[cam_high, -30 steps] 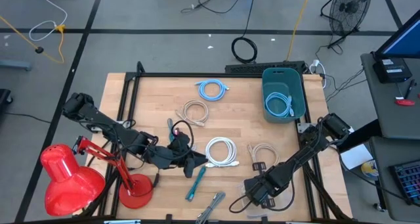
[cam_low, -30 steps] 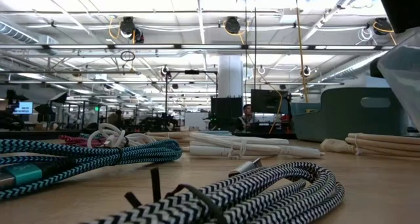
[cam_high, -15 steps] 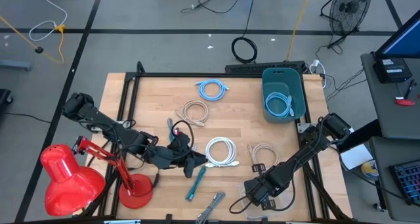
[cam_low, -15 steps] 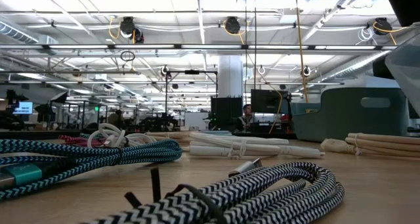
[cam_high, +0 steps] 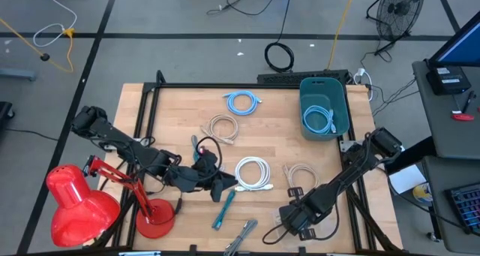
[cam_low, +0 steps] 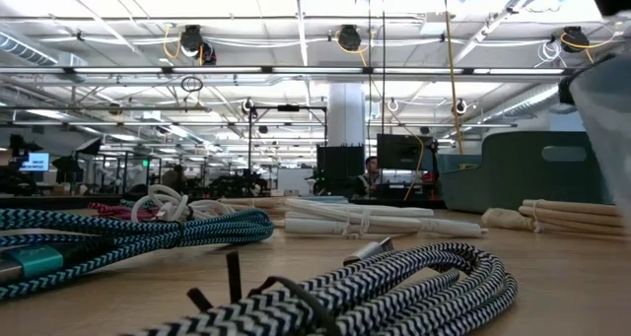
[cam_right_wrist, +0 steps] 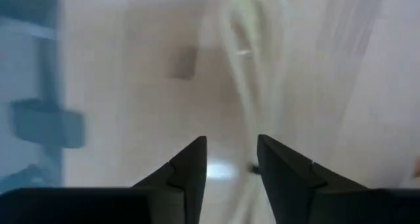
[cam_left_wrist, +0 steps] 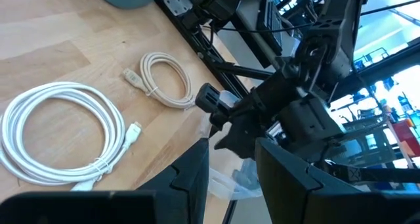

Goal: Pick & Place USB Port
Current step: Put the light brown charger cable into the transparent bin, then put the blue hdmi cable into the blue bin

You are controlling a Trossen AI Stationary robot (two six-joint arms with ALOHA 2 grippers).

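The right gripper (cam_high: 286, 215), fingers parted with nothing between them, hovers near the table's front edge over a clear plastic container (cam_left_wrist: 231, 182), which it could snag, while the left gripper (cam_high: 225, 185), also parted and empty, waits beside the white USB cable (cam_high: 252, 173).

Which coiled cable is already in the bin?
The light blue cable inside the teal bin. Its twin lies on the table; the white and beige coils also lie on bare wood.
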